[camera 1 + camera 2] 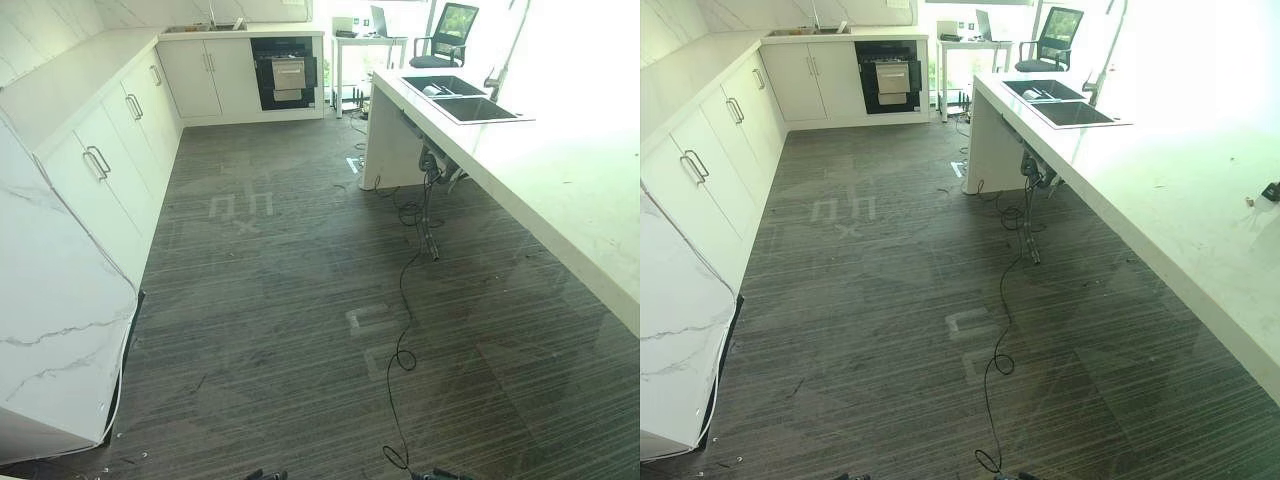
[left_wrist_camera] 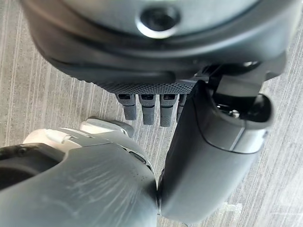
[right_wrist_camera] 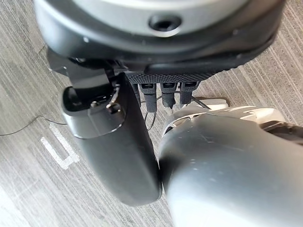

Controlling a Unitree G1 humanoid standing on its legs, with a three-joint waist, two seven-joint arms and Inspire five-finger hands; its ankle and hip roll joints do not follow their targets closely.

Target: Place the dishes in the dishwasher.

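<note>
The dishwasher (image 1: 283,72) is a black built-in unit in the white cabinets at the far end of the room, its front partly open. On my right, a double sink (image 1: 462,97) is set into the white island counter, and something pale lies in its far basin (image 1: 1030,95). My left hand (image 2: 142,87) hangs over the dark striped floor with straight fingers (image 2: 147,109) and holds nothing. My right hand (image 3: 161,78) hangs the same way, its fingers (image 3: 166,94) straight and empty.
White cabinets (image 1: 100,170) with a pale worktop run along the left wall. A marble-look panel (image 1: 50,330) stands near on the left. The island counter (image 1: 560,180) runs along the right. A desk and an office chair (image 1: 445,35) stand at the back. The wide floor (image 1: 280,300) lies between.
</note>
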